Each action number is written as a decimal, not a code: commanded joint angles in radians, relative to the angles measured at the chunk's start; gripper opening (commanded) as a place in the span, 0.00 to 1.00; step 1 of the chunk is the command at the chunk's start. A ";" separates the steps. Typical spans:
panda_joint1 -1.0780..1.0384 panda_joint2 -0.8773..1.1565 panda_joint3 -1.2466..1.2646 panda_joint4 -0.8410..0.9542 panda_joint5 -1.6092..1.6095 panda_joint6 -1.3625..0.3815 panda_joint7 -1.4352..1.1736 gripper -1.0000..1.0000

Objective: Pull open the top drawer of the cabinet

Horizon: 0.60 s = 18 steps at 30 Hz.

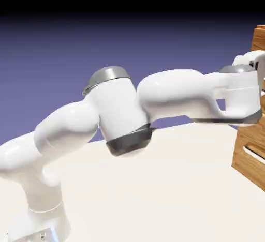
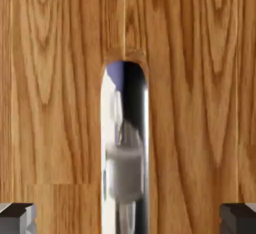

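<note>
Gripper (image 2: 128,219): fingertips wide apart, nothing between | Handle (image 2: 125,153): on the wood-grain drawer front (image 2: 192,78), midway between fingertip lines | Advised: I advance straight, keeping the handle centred, then close before pulling.

Pale cream, smooth, flat tabletop (image 1: 155,194) bearing a robot base and a cabinet.
In the exterior view, the glossy white, rounded robot base (image 1: 40,220) stands on it toward seven o'clock; the brown wood-grain cabinet (image 1: 246,166) stands toward four o'clock, cut off by the frame. The two are well apart, with bare cream surface between them toward six o'clock.
</note>
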 commanded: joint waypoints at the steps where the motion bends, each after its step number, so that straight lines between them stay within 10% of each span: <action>1: 0.029 0.009 -0.016 0.036 0.010 0.011 -0.014 0.50; 2: 0.046 0.015 -0.026 0.058 0.015 0.018 -0.022 0.50; 3: 0.046 0.015 -0.026 0.058 0.015 0.018 -0.022 0.00; 18: -0.386 -0.081 0.239 -0.449 -0.079 -0.128 0.116 0.00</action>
